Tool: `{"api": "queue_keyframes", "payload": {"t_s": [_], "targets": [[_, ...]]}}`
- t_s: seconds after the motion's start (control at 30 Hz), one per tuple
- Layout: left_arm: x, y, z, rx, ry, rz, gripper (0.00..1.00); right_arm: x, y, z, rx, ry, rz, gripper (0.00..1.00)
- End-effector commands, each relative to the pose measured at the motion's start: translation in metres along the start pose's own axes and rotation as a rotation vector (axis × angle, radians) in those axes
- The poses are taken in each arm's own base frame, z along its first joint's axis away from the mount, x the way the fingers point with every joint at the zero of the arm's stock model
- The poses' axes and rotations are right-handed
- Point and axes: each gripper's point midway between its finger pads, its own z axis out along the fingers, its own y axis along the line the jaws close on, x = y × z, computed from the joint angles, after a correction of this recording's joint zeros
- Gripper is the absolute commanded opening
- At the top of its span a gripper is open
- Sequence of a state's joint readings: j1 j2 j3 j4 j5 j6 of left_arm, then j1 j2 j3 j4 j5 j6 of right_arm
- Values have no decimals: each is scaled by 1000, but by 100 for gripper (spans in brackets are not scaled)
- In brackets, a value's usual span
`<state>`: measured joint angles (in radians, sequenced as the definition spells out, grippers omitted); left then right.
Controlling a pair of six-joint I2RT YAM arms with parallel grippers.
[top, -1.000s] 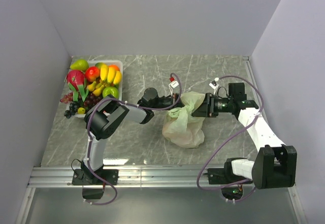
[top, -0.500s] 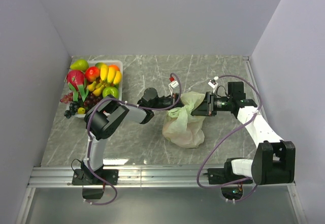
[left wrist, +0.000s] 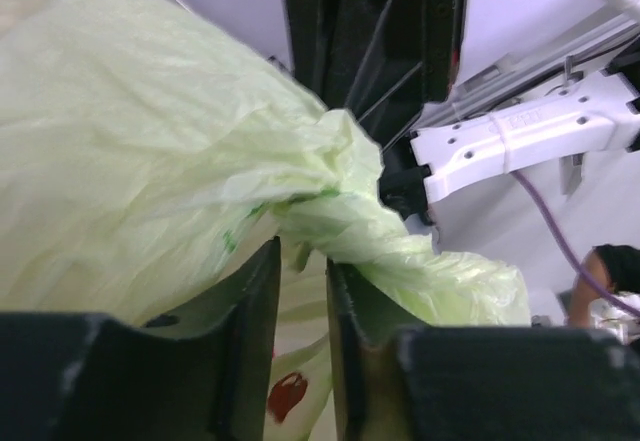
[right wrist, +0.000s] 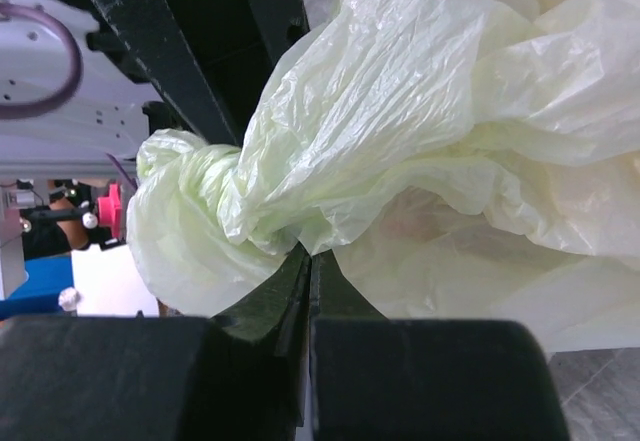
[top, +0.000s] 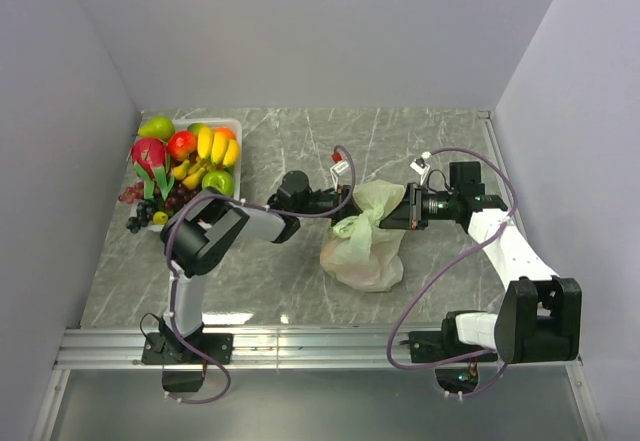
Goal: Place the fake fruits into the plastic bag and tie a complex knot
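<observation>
The pale-green plastic bag (top: pixel 365 246) lies crumpled at the table's middle, its top gathered into a twisted bunch (top: pixel 352 225). My left gripper (top: pixel 344 203) is at the bag's upper left; in the left wrist view its jaws stand a narrow gap apart with the twisted bunch (left wrist: pixel 400 251) across the fingertips. My right gripper (top: pixel 402 209) is shut on a fold of the bag (right wrist: pixel 400 141), beside a knotted lump (right wrist: pixel 190 206). The fake fruits (top: pixel 190 161) are heaped in the tray at the far left. A red patch (left wrist: pixel 287 398) shows through the film.
The clear tray (top: pixel 236 126) stands at the back left corner, with dark grapes (top: pixel 140 216) spilling over its near side. Grey walls close in the left, back and right. A metal rail (top: pixel 300 346) runs along the near edge.
My right gripper has closed at the bag's top. The left arm's elbow has shifted a little left. The bag's body stays put.
</observation>
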<state>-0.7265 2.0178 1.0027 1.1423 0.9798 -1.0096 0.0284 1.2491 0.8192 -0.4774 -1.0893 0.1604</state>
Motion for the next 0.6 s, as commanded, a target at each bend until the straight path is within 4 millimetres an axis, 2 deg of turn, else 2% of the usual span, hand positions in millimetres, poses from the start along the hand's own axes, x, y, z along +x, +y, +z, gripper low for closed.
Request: {"api": "queue_keyframes", "payload": {"t_s": [0.0,0.03,0.1,0.13,0.17,0.2,0.23,0.27,0.3,0.33,0.37,0.4,0.5,0.57], "targets": [[-13,-6,-22,-57,9,95,33,-11,18,-7,-18,-15,-110,0],[-24,-8,-36,-86,-7,113,38,-13,19,-8,-18,-18,-137,0],[-19,4,-57,-168,27,102,44,-11,19,-10,-11,-9,-146,0],[-27,-4,-67,-185,27,137,50,-12,19,-10,-10,-8,-160,0],[-37,-2,-81,-216,22,161,50,-11,17,-10,-3,-5,-163,0],[-37,-1,-90,-229,60,249,52,-11,17,-10,-1,-7,-167,0],[-38,-5,-104,-274,96,219,57,-12,17,-11,0,-10,-175,0],[-35,-8,-112,-288,133,235,58,-12,18,-11,2,-11,-179,0],[-34,-9,-119,-282,189,379,59,-12,18,-11,5,-10,-177,0],[-11,-17,-131,-295,280,313,64,-13,18,-12,6,-10,-204,0],[-19,-25,-133,-292,310,384,65,-14,17,-12,18,-11,-209,0],[-18,-27,-137,-273,356,496,73,-13,17,-12,21,-6,-211,0],[-8,-34,-144,-300,458,477,76,-12,16,-14,35,2,-229,0],[-8,-33,-138,-326,503,506,77,-13,17,-13,37,5,-237,0]]}}
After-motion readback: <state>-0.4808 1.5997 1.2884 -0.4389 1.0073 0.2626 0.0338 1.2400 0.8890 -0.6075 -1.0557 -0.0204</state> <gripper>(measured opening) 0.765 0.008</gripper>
